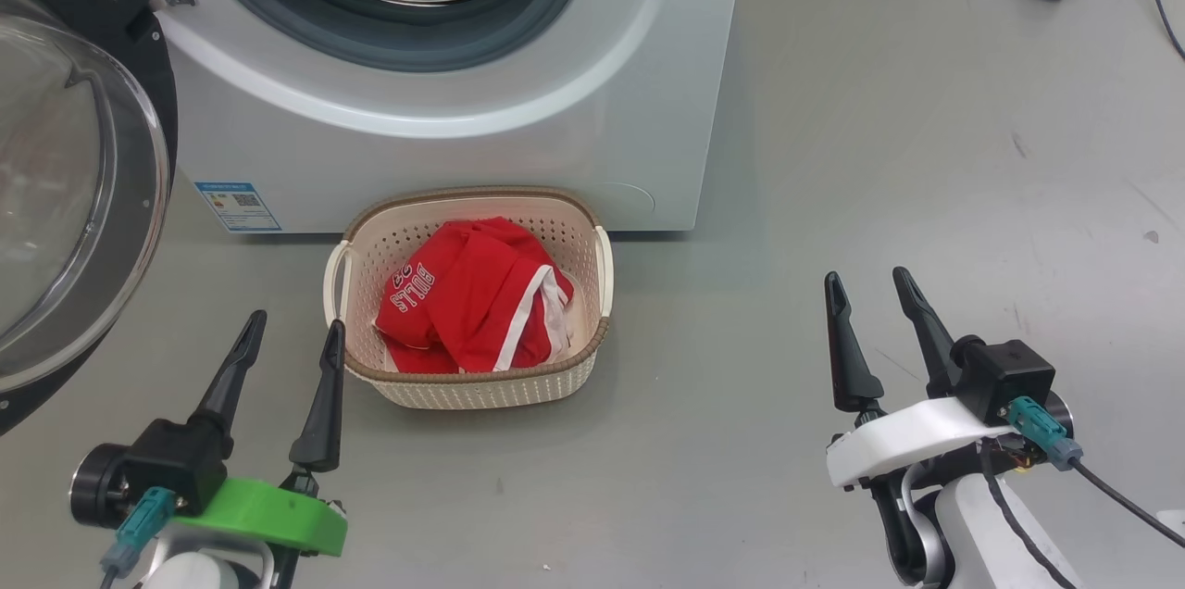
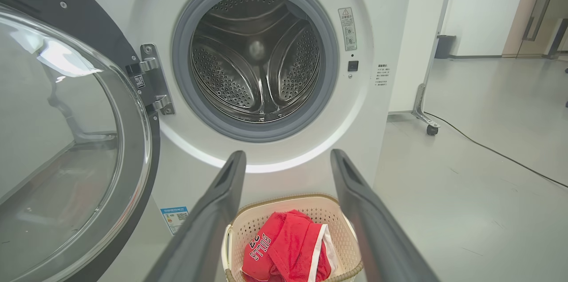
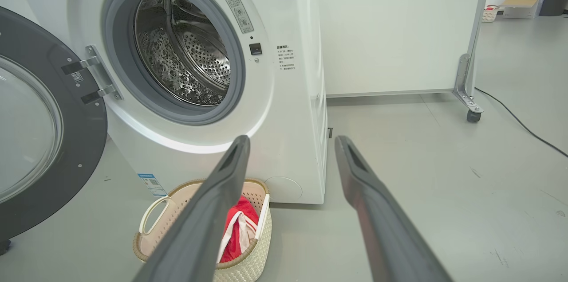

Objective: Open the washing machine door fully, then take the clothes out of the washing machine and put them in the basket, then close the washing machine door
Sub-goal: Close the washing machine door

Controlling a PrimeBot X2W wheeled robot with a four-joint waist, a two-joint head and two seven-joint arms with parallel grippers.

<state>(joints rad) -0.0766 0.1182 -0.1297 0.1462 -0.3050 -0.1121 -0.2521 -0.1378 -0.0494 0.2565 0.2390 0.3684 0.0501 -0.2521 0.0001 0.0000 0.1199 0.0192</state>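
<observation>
The white washing machine (image 1: 444, 154) stands ahead with its round opening (image 2: 255, 56) uncovered and the steel drum bare inside. The washing machine door (image 1: 65, 200) hangs swung out to the left, its glass bowl (image 2: 57, 140) facing me. On the floor in front sits the cream basket (image 1: 366, 237), holding the red clothes (image 1: 472, 297) with white "BULLS" lettering. My left gripper (image 1: 294, 332) is open, low at the left, just beside the basket's left handle. My right gripper (image 1: 868, 285) is open over bare floor to the right of the basket. Both hold nothing.
Grey floor spreads to the right of the machine. A white panel on a castor foot (image 3: 472, 111) stands behind, with a black cable (image 3: 523, 124) trailing across the floor. A cardboard box (image 3: 521, 5) and small basket lie far back.
</observation>
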